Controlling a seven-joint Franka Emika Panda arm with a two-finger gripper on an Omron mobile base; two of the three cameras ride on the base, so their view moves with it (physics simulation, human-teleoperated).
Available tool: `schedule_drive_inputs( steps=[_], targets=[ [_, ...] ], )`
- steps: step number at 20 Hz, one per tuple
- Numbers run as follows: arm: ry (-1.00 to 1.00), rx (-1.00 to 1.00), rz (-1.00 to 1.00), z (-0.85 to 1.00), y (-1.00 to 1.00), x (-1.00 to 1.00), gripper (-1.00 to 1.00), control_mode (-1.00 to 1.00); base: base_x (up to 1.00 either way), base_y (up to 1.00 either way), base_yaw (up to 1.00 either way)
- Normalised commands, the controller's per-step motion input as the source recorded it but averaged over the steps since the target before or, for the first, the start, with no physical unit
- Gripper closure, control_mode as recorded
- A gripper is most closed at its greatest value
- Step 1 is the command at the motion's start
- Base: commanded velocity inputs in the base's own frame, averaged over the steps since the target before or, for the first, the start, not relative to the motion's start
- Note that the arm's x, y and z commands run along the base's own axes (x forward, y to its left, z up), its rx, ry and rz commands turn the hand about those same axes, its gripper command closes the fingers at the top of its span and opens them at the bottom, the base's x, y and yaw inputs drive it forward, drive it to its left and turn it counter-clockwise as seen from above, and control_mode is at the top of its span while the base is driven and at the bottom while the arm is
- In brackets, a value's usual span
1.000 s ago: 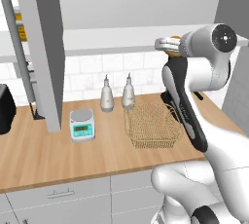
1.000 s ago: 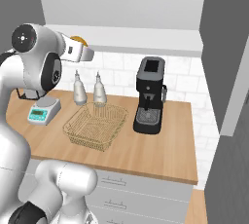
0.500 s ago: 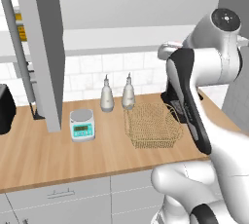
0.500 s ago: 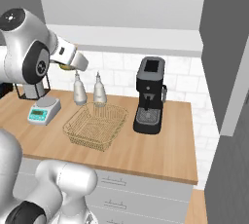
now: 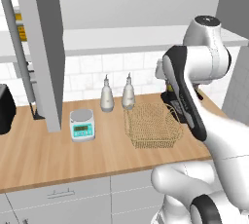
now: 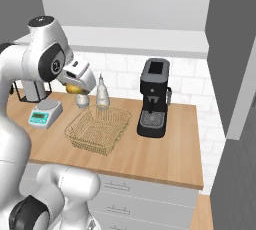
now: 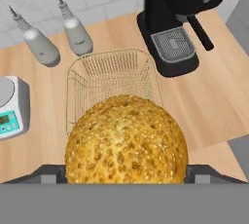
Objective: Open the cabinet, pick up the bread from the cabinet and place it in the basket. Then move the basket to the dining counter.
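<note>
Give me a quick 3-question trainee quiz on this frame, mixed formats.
1. True or false: the bread already lies in the basket.
2. What stands right of the basket in the right base view? A) coffee machine B) toaster C) kettle
3. Fill in: the gripper is shut on the ____.

Key: 1 false, it is held above the basket; 2 A; 3 bread.

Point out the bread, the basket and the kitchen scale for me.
bread (image 7: pixel 126 140), hand view, seeded top crust.
basket (image 6: pixel 95 130), right base view, mesh floor.
kitchen scale (image 5: pixel 81 124), left base view, front face above the display.
</note>
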Motion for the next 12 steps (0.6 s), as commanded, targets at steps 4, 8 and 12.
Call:
schedule_drive_inputs(
  steps=[4, 8, 12],
  targets=[
    [0.0, 0.02, 0.0, -1.0, 0.0, 0.32, 1.0, -1.0, 0.0, 0.0, 0.0],
    [-0.05, 0.0, 0.03, -1.0, 0.0, 0.58, 1.0, -1.0, 0.0, 0.0, 0.0],
    [-0.06, 0.0, 0.04, -0.96, 0.0, 0.7, 1.0, -1.0, 0.0, 0.0, 0.0]
  ],
)
